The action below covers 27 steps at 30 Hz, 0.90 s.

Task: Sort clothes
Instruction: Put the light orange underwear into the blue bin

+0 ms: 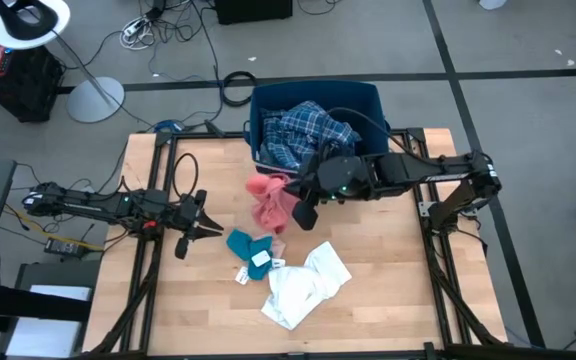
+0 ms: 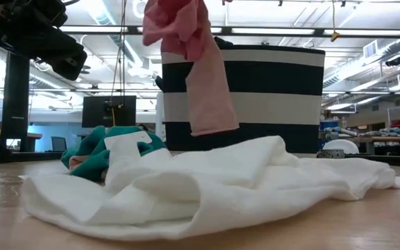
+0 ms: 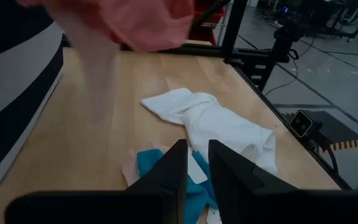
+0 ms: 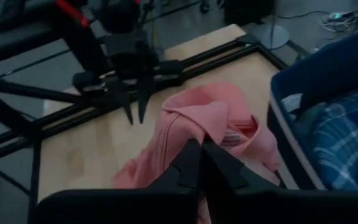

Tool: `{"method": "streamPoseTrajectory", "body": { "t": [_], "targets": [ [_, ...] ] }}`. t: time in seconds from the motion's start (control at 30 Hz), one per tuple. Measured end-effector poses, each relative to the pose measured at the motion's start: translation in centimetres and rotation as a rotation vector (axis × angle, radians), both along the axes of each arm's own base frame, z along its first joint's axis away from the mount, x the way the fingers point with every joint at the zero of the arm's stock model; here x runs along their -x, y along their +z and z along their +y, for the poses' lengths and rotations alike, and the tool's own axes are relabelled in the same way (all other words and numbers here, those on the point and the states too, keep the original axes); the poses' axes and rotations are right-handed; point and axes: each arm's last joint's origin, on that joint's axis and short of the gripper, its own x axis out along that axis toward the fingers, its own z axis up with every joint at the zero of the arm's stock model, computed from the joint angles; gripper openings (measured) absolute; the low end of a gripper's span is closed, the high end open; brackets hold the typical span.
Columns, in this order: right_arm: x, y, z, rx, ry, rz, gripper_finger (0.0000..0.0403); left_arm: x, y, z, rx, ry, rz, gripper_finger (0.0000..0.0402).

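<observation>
- Salmon pink garment (image 1: pixel 268 202) is hanging lifted above the table, just beside the dark blue bin (image 1: pixel 368 100), long axis draping downward.
- Right gripper (image 4: pixel 201 163) is pinching it, fingers clamped together on a fold.
- Bin, with the plaid shirt (image 1: pixel 303 133) inside, is lying just beyond the gripper; right arm is nearer it.
- Left gripper (image 1: pixel 206 216) is waiting near the teal garment (image 1: pixel 248 246), fingers slightly apart, holding nothing.
- White garment (image 1: pixel 303 287) is lying on the table.
</observation>
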Motion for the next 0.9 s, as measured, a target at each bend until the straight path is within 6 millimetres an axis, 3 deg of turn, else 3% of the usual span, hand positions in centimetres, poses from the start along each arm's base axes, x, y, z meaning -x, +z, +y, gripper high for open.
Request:
{"method": "streamPoseTrajectory", "body": {
  "t": [0.27,0.5,0.63,0.9],
  "targets": [
    [0.0,-0.4,0.8,-0.022,0.03,0.012,0.0046,0.0,0.0,0.0,0.005,0.002,0.001,0.0069],
    [-0.1,-2.0,1.5,-0.043,0.037,0.063,0.0041,0.0,0.2,0.0,0.008,0.002,-0.019,0.0069],
    [-0.2,-4.0,1.8,-0.074,0.017,0.115,0.0035,0.0,0.2,0.0,0.009,0.002,-0.021,0.0069],
    [-0.2,-10.6,2.9,-0.189,-0.028,0.219,0.0068,0.0,0.2,0.0,0.009,0.002,-0.021,0.0069]
  ]
}}
